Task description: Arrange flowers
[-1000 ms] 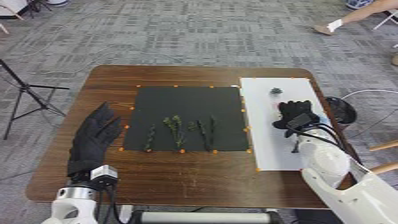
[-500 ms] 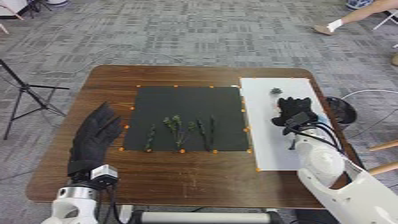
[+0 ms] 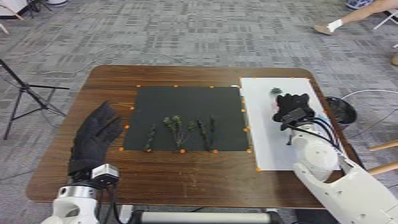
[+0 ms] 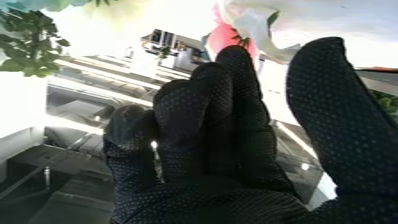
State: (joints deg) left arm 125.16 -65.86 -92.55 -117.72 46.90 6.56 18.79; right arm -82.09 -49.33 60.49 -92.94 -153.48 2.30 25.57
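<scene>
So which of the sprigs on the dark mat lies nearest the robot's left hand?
The slim sprig at the left end of the mat; the other sprigs lie farther right, away from the left hand.

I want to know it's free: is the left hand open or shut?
The left hand is open: its fingers extend nearly straight.

The head camera looks from above, forward and down, upon nearly the whole brown table point(image 3: 160, 180) and the grey floor point(image 3: 195, 40) behind it, from some distance. The other camera sits on the right wrist, very close to the right hand point(image 3: 293, 106), and faces along it, towards a pink flower point(image 4: 221, 40). Both views share the right hand point(image 4: 209, 200).
</scene>
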